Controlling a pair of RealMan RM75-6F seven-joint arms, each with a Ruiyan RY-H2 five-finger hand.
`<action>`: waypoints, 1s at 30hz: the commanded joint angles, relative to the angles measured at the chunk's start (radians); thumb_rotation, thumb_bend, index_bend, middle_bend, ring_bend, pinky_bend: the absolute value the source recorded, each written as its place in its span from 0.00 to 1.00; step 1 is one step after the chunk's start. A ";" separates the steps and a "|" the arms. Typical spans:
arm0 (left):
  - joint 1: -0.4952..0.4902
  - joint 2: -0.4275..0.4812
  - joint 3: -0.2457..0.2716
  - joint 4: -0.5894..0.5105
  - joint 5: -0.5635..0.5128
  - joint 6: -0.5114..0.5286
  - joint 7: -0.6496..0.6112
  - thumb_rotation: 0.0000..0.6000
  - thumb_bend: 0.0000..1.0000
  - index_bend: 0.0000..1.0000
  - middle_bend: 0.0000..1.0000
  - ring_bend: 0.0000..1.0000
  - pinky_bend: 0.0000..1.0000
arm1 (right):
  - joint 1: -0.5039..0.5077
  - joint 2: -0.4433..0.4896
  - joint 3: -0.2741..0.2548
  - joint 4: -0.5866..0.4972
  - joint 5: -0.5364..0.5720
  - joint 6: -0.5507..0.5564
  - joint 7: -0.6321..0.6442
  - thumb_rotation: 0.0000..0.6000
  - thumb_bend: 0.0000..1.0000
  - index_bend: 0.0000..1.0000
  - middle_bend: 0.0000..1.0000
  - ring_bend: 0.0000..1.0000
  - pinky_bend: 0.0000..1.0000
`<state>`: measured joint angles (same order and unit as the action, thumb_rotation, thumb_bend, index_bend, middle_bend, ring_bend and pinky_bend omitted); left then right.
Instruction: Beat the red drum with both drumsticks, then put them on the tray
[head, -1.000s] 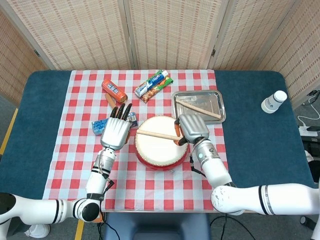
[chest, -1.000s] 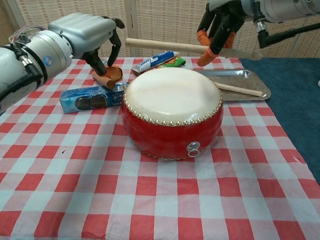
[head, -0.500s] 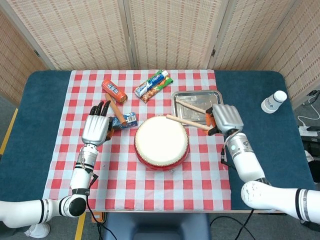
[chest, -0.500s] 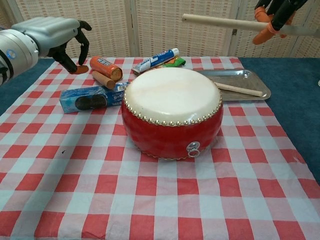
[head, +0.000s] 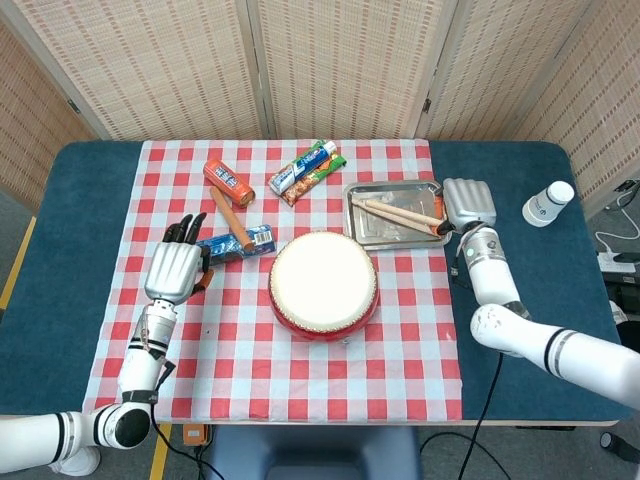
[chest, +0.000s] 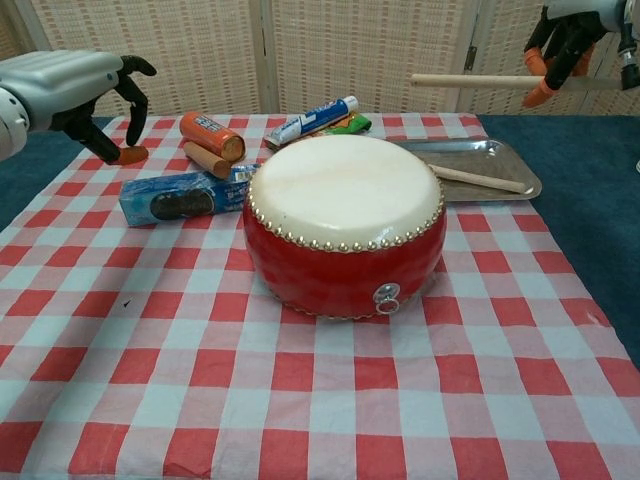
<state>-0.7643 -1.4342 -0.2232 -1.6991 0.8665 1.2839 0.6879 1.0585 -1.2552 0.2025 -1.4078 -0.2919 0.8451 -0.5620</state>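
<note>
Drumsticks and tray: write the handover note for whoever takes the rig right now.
Right hand: grips one stick, held roughly level in the air above the tray.
Left hand: holds nothing, fingers apart, left of the drum.
Other stick: lies in the tray.
Done: one stick is put away, so the drumming looks finished.
Left: lower the held stick into the tray beside the other and let go.
</note>
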 joint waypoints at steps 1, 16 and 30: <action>0.010 0.013 -0.001 0.002 0.006 -0.002 -0.015 1.00 0.36 0.00 0.00 0.00 0.13 | 0.057 -0.176 -0.065 0.242 -0.023 -0.099 -0.072 1.00 0.38 0.86 0.81 0.68 0.47; 0.057 0.073 0.002 0.003 0.022 -0.051 -0.122 1.00 0.36 0.00 0.00 0.00 0.13 | 0.095 -0.557 -0.060 0.815 -0.079 -0.224 -0.131 1.00 0.38 0.79 0.81 0.65 0.45; 0.079 0.097 -0.001 0.006 0.039 -0.062 -0.168 1.00 0.36 0.00 0.00 0.00 0.13 | 0.137 -0.739 0.083 1.113 -0.135 -0.310 -0.175 1.00 0.16 0.03 0.36 0.28 0.30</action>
<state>-0.6857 -1.3378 -0.2245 -1.6938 0.9042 1.2222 0.5205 1.1848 -1.9796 0.2629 -0.3116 -0.4206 0.5459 -0.7243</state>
